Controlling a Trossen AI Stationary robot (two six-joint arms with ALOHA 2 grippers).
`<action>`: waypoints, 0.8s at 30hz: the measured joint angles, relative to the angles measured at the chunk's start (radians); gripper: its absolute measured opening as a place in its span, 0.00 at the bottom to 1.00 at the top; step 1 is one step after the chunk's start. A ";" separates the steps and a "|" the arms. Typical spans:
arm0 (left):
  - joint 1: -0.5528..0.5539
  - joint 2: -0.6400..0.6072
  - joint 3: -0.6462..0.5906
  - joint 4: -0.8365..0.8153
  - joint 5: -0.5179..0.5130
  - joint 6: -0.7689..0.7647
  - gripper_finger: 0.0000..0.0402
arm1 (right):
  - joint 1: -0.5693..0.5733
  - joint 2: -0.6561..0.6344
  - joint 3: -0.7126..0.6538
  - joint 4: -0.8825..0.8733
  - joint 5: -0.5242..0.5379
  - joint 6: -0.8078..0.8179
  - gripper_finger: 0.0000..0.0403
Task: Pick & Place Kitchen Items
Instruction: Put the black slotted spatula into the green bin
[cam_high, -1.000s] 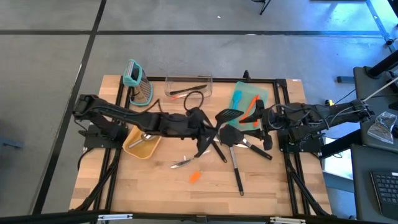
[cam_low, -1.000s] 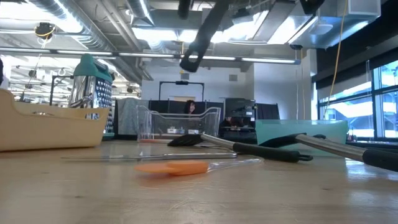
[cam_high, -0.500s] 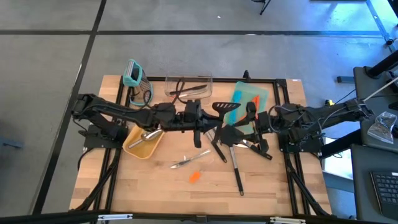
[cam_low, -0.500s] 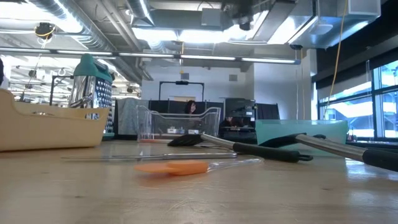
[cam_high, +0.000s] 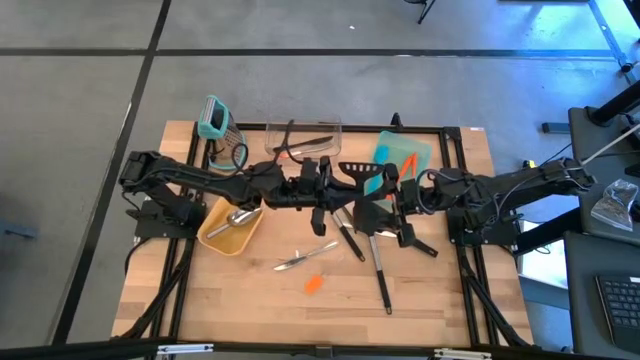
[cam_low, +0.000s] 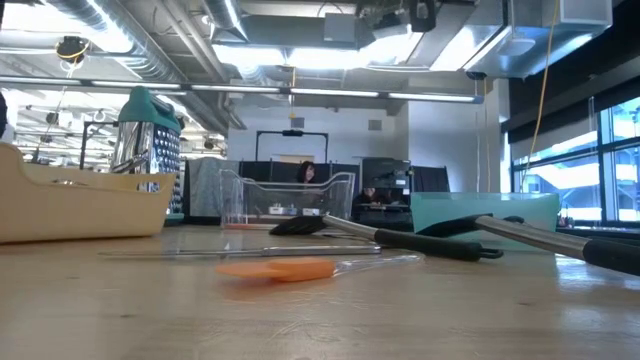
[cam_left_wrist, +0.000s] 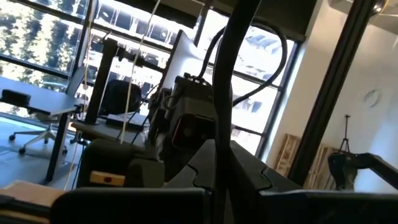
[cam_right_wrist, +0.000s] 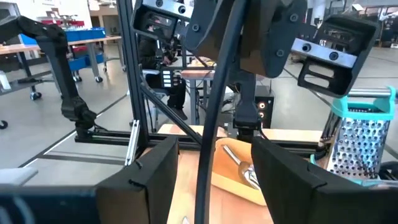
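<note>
High view showed you the two arms meeting over the middle of the table (cam_high: 440, 290). The left gripper (cam_high: 322, 192) was pinched tight on the thin handle of a black slotted turner (cam_high: 360, 172). The turner was up in the air, between the two claws.

The right gripper (cam_high: 388, 192) had its fingers (cam_right_wrist: 152, 186) apart. One sat on each side of the handle (cam_right_wrist: 208, 124), and they did not look like they touched it.

Here is what could have gone wrong. If you had let go with the left claw before the right one squeezed, the turner would have dropped onto the black tools (cam_high: 378, 265) lying below. The handle was thin, so a weak pinch could have let it spin or slip. The claws were also very near each other, so a careless push could have bumped them.

The turner seemed to stand more up-and-down than flat. Its slotted head was at the top, tipped toward the far side of the table.
</note>
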 joint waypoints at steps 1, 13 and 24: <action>0.004 0.000 0.000 0.001 0.001 0.000 0.03 | 0.000 0.004 0.000 0.010 0.000 0.000 0.51; 0.025 0.011 0.000 -0.006 0.001 -0.009 0.03 | 0.000 0.055 0.000 0.079 0.046 0.071 0.51; 0.026 0.017 0.000 -0.022 -0.011 -0.011 0.03 | -0.024 0.065 0.000 0.070 0.067 0.187 0.06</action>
